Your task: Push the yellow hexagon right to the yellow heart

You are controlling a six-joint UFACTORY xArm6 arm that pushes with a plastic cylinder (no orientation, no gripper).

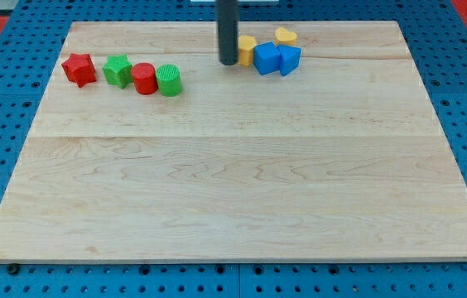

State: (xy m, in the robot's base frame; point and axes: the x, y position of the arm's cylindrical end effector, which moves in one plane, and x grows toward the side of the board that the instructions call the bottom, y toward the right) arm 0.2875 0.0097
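Note:
The yellow hexagon (pixel 247 50) sits near the view's top, partly hidden behind my rod. My tip (pixel 228 62) rests on the board just left of it, touching or nearly touching. The yellow heart (pixel 286 36) lies up and to the right of the hexagon, at the board's top edge. Two blue blocks, a cube (pixel 267 59) and a triangular one (pixel 289 60), sit directly right of the hexagon and just below the heart.
At the view's upper left stand a red star (pixel 78 69), a green star (pixel 117 70), a red cylinder (pixel 143 79) and a green cylinder (pixel 169 80) in a row. The wooden board (pixel 233 182) lies on a blue perforated base.

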